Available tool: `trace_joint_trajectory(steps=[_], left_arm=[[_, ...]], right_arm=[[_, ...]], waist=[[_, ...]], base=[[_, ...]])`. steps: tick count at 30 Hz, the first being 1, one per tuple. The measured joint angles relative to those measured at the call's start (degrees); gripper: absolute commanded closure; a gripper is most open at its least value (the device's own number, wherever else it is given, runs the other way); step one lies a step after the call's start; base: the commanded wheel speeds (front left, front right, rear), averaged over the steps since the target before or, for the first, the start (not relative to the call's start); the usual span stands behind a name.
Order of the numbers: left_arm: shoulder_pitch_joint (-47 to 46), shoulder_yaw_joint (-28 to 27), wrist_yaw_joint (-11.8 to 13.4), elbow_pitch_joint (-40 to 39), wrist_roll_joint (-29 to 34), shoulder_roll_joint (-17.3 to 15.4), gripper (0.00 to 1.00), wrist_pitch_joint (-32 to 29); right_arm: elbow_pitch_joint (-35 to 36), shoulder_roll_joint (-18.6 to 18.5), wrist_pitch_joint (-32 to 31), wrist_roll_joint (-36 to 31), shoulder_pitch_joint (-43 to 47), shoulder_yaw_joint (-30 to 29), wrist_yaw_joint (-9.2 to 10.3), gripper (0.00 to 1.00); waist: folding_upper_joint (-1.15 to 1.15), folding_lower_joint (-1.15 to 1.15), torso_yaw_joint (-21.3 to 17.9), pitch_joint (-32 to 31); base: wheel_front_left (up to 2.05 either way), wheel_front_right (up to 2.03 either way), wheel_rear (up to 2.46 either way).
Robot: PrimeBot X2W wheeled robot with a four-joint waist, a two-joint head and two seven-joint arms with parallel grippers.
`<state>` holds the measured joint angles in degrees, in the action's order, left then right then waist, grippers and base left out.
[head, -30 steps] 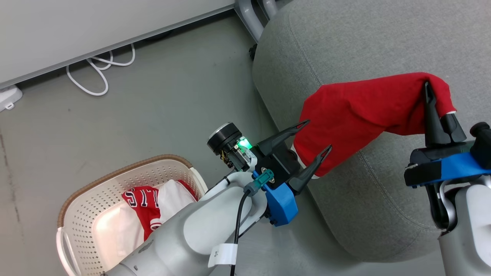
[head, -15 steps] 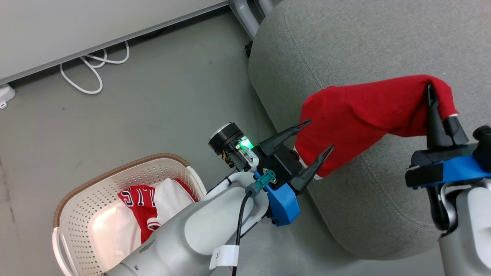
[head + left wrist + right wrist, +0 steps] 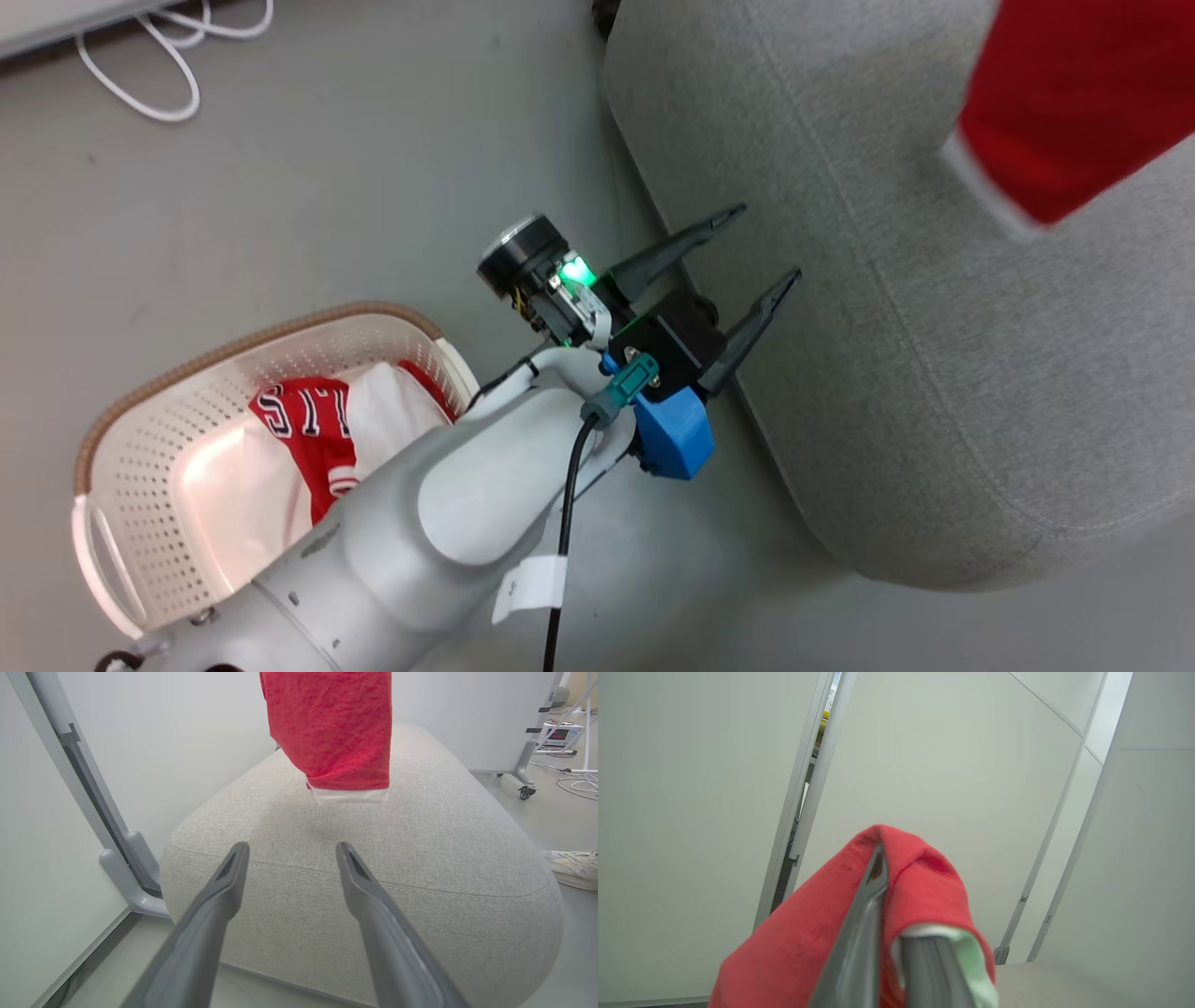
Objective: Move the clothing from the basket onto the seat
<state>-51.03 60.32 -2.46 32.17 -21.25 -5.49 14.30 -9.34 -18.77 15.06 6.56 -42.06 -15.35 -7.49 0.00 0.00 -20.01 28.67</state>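
Head view shows two garments. One soft red sports garment with white hem hangs above the large grey fabric-upholstered seat, I think held high so it can drop flat there. The other, a red-and-white lettered garment, lies in the one cream-white perforated plastic basket. The fingers of the right gripper are clenched on the hanging cloth. Those of the left gripper are spread and empty, beside the seat edge.

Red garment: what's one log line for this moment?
right hand: shut on red garment, above seat | left hand: open, empty | basket: lettered garment inside
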Motion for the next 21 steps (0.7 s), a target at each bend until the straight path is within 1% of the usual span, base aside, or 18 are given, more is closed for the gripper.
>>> trace_joint_trajectory(steps=[3, 5, 8, 10, 15, 21], left_arm=[[-1.9, 0.2, 0.1, -1.4, 0.9, -1.0, 0.00, -1.2], [-3.1, 0.4, 0.3, -2.6, 1.6, -1.5, 0.00, -1.7], [-4.5, 0.6, 0.5, -4.5, 2.3, -2.6, 0.00, -2.8], [-5.2, 0.7, 0.8, -5.9, 2.7, -3.4, 0.00, -3.6], [-6.6, 0.9, 1.4, -9.2, 3.7, -5.4, 0.00, -5.4], [-7.2, 1.2, 1.9, -11.9, 4.2, -6.8, 0.00, -6.9]], right_arm=[[-0.1, -3.2, 0.0, 1.8, -4.0, -6.6, 0.00, 1.00], [-0.7, -5.9, 0.1, 3.2, -6.1, -9.9, 0.00, 1.00], [-3.8, -9.6, 0.1, 4.3, -7.7, -12.5, 0.00, 1.00], [-6.0, -10.8, 0.1, 4.8, -8.5, -12.9, 0.00, 1.00], [-12.3, -10.8, 0.1, 3.4, -9.1, -11.1, 0.00, 1.00], [-18.4, -7.2, 0.1, 2.6, -8.4, -10.8, 0.00, 1.00]], waist=[[0.00, 0.00, 0.0, 3.2], [0.00, 0.00, 0.1, 5.4], [0.00, 0.00, 0.4, 8.6], [0.00, 0.00, 0.5, 10.7], [0.00, 0.01, 0.6, 15.2], [0.00, 0.01, 0.6, 18.8]], base=[[0.00, 0.00, 0.00], [0.00, 0.00, 0.00], [0.00, 0.00, 0.00], [0.00, 0.00, 0.00], [0.00, 0.00, 0.00], [0.00, 0.00, 0.00]])
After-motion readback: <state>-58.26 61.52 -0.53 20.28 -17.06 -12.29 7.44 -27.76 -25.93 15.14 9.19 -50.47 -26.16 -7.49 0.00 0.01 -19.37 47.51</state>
